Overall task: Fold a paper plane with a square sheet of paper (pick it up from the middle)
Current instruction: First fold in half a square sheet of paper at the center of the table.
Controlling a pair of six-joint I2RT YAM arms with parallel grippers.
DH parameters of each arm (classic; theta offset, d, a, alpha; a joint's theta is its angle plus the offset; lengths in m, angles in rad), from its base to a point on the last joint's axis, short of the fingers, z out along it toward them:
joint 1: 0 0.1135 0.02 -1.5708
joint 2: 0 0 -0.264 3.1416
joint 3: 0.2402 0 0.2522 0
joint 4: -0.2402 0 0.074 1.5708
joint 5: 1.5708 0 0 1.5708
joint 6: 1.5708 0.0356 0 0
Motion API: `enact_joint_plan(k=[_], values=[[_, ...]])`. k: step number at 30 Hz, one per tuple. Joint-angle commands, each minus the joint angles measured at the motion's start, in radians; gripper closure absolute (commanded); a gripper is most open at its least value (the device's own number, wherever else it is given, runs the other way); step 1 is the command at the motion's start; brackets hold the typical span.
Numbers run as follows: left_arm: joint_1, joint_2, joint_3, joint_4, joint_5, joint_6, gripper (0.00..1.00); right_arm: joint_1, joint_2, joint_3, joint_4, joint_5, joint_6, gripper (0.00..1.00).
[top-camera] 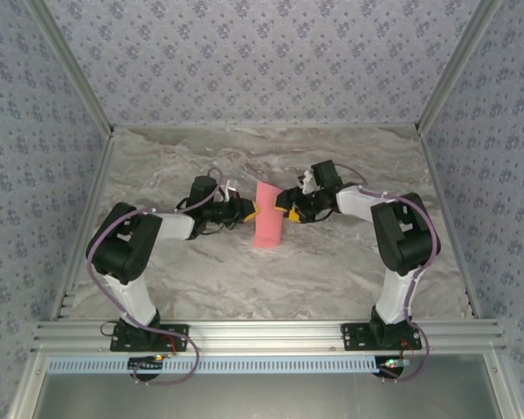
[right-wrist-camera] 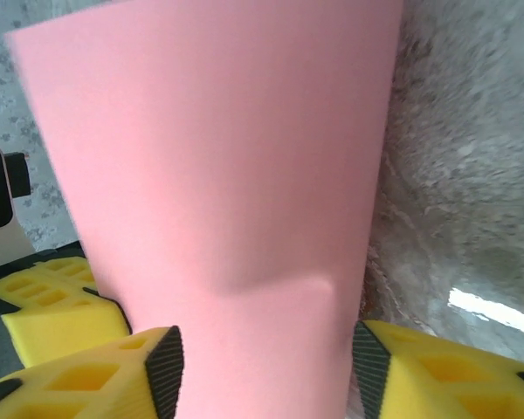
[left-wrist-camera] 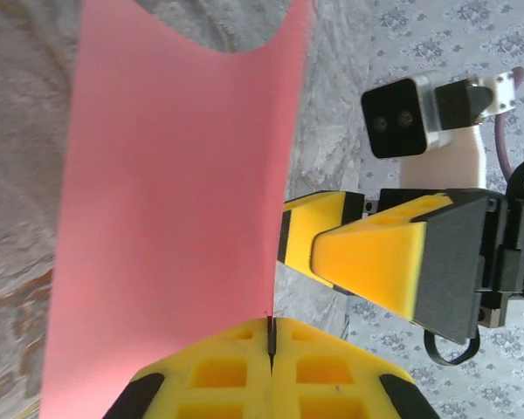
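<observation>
The square sheet of paper (top-camera: 268, 215) is salmon pink and is held up over the middle of the marble table; from above it looks like a narrow strip. My left gripper (top-camera: 248, 209) is shut on its left edge. In the left wrist view the sheet (left-wrist-camera: 175, 201) runs into the seam of the closed yellow fingertips (left-wrist-camera: 270, 330). My right gripper (top-camera: 285, 204) meets the sheet from the right. In the right wrist view the sheet (right-wrist-camera: 218, 175) bulges between the spread jaws (right-wrist-camera: 266, 367), which stand open on either side of it.
The marble tabletop (top-camera: 332, 262) lies below the sheet, with patterned walls on three sides and an aluminium rail (top-camera: 262, 332) at the near edge. The right arm's fingers (left-wrist-camera: 375, 253) and wrist camera (left-wrist-camera: 400, 118) are close beside my left gripper.
</observation>
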Motion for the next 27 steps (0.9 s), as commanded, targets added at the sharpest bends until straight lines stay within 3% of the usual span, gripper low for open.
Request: enact_joint_plan(k=[1, 8, 12, 18, 27], values=[[-0.029, 0.006, 0.053, 0.007, 0.014, 0.052, 1.0, -0.027, -0.083, -0.031, -0.066, 0.073, -0.042, 0.37], [-0.067, 0.059, 0.14, -0.125, 0.002, 0.125, 1.0, -0.072, -0.151, -0.104, -0.048, 0.131, -0.038, 0.3], [-0.068, 0.098, 0.181, -0.256, -0.065, 0.158, 1.0, -0.069, -0.14, -0.119, -0.049, 0.134, -0.05, 0.3], [-0.066, 0.127, 0.229, -0.455, -0.172, 0.233, 1.0, -0.001, -0.089, -0.055, -0.156, 0.218, -0.138, 0.31], [-0.065, 0.131, 0.25, -0.521, -0.209, 0.273, 0.97, 0.06, 0.016, 0.036, -0.188, 0.214, -0.139, 0.38]])
